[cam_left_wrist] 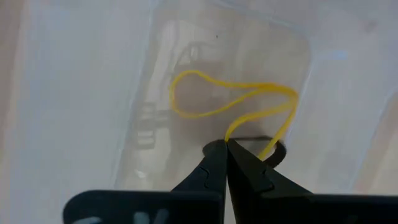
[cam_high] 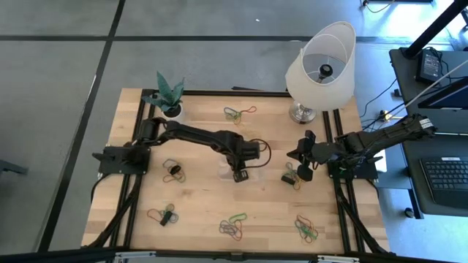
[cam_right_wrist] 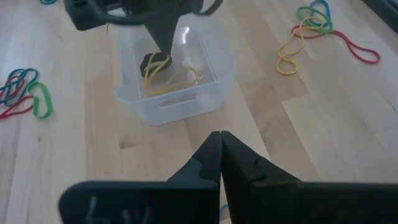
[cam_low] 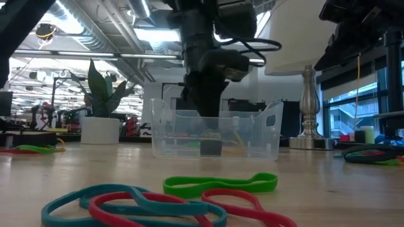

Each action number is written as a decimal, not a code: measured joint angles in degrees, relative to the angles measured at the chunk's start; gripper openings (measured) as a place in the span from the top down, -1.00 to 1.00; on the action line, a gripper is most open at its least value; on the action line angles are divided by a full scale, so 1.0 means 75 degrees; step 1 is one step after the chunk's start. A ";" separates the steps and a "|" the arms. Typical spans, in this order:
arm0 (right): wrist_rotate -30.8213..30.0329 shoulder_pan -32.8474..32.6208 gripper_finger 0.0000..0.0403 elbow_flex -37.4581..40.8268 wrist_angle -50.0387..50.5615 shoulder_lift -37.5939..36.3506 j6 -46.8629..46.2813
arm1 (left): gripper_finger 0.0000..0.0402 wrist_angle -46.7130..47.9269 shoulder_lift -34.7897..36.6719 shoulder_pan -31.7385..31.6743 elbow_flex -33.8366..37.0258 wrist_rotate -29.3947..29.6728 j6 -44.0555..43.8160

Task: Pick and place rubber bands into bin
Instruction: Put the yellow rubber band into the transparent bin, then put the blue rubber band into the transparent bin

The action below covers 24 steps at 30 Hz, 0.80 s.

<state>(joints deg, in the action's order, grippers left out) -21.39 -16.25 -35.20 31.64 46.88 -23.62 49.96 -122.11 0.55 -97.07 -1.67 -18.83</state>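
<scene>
While the left pincer (cam_left_wrist: 226,144) pinches a yellow band (cam_left_wrist: 236,102), it hangs into the bin (cam_right_wrist: 186,102).

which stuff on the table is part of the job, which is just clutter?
Job: rubber bands in clusters, the yellow one pinched by the shut left gripper inside the clear bin; right gripper, shut, empty, beside the bin.
Clutter: lamp, potted plant.

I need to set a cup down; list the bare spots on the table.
Bare wood lies between the plant pot and the rubber bands near the lamp, and between the bin and the front clusters. The middle is crowded: the left gripper is shut inside the bin, the right gripper shut beside it.
</scene>
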 joint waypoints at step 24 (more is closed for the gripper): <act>0.0000 -0.0003 0.95 0.0000 -0.0177 0.0002 0.0481 | 0.49 0.0332 0.1158 -0.0009 -0.0012 0.1093 -0.0129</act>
<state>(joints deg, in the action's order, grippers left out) -21.39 -16.27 -35.20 30.32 46.89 -20.01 52.45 -113.42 0.48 -97.17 6.53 -19.80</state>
